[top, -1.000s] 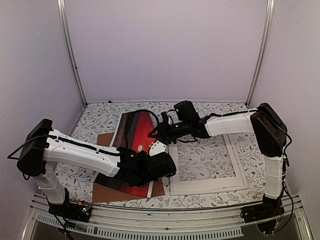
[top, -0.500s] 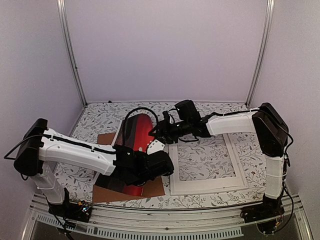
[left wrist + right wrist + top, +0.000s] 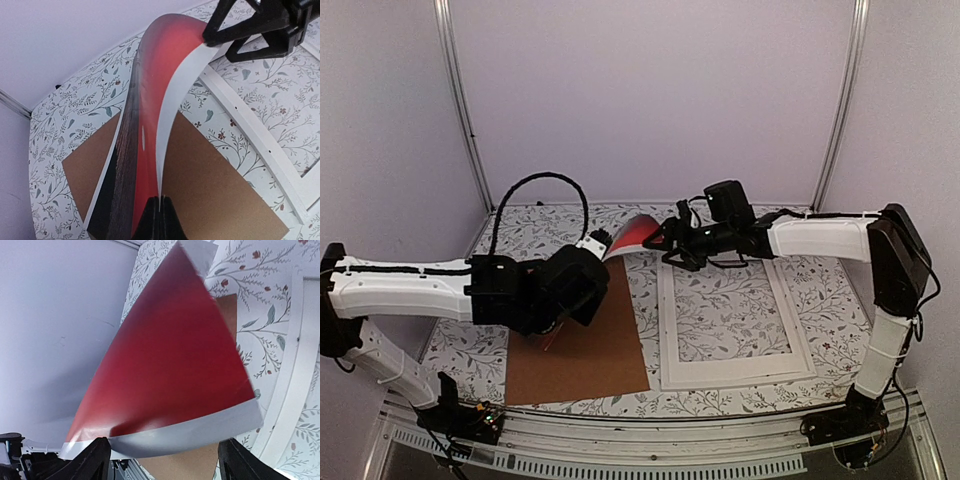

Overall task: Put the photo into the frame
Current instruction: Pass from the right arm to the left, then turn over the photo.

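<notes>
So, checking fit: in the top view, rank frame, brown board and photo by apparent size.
1. frame and brown board: about alike, board partly covered
2. photo: looks smallest, but curled, so unsure

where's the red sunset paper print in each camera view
top external: red sunset paper print curled up in mid-air, centre.
left wrist: arches up the middle from the bottom edge.
right wrist: fills the centre.
shared landmark: flat brown backing board.

photo (image 3: 632, 236): red, curled, in mid-air; frame (image 3: 740, 376): white, flat, right of it
</notes>
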Controlling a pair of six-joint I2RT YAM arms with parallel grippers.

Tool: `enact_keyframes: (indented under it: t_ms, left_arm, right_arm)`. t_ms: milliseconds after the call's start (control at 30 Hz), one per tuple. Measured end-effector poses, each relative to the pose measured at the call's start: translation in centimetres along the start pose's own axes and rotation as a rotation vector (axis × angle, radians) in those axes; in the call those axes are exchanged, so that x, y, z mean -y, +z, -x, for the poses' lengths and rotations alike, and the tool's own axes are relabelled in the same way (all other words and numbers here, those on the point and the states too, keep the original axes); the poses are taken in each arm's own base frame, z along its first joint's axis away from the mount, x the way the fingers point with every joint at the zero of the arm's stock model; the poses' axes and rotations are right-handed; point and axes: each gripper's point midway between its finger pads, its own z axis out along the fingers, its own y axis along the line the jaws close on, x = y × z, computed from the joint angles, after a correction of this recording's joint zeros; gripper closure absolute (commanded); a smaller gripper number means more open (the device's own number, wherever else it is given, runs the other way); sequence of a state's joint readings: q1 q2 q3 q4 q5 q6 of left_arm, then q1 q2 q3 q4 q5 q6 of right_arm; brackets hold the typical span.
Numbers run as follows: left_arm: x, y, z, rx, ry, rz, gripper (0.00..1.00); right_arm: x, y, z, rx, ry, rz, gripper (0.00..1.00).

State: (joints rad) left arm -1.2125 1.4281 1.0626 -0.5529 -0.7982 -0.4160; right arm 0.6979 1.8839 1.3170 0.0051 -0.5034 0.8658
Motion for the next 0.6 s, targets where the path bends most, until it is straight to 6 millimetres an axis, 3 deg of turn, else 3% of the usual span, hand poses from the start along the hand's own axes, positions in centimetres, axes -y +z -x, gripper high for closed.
enact_keyframes:
  t_ms: [100,267,600]
  left_arm:
    - [-1.9,-1.1,1.3,0.037,-0.035,-0.038,1.0]
    - [-4.4,-3.0,3.8,0.112,-0.081,-0.109,1.0]
    - [-5.4,-3.7,6.9,0.154,-0.04,-0.216,1.0]
  right_arm:
    - [-0.5,-2.4,1.4,0.052,-0.039,-0.018,0.14]
    - [-3.4,-6.3,2.9,0.13,-0.162,-0.014,0.11]
    - [-9.3,-13.5,2.8,0.239,-0.458,0.023,0.12]
